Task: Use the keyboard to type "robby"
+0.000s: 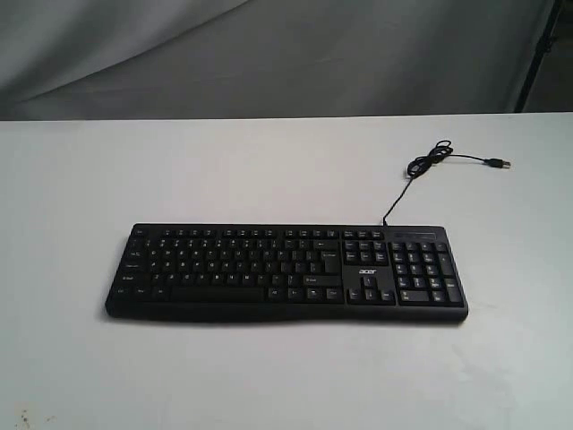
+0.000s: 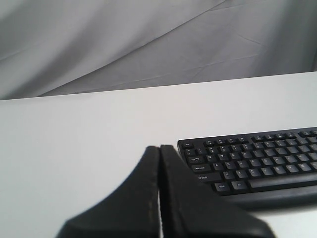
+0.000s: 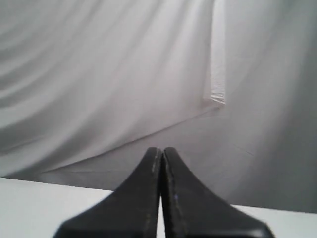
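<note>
The keyboard (image 1: 286, 271) lies flat on the white table (image 1: 81, 197), midway between its side edges; its cable (image 1: 430, 166) trails toward the far right corner. We see the left claw (image 2: 159, 153) closed beside the keyboard's end, right claw (image 3: 162, 154) closed too.

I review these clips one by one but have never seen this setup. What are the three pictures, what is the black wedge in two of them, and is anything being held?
It is a two-armed robot. One picture comes from a camera off the arms and shows a white table with a wide black plastic keyboard and its thin black USB cable, unplugged. The other two come from cameras on each wrist. The black wedge is that arm's gripper: the left gripper near the keyboard's end, the right gripper facing a grey backdrop. Both are shut and hold nothing.
</note>
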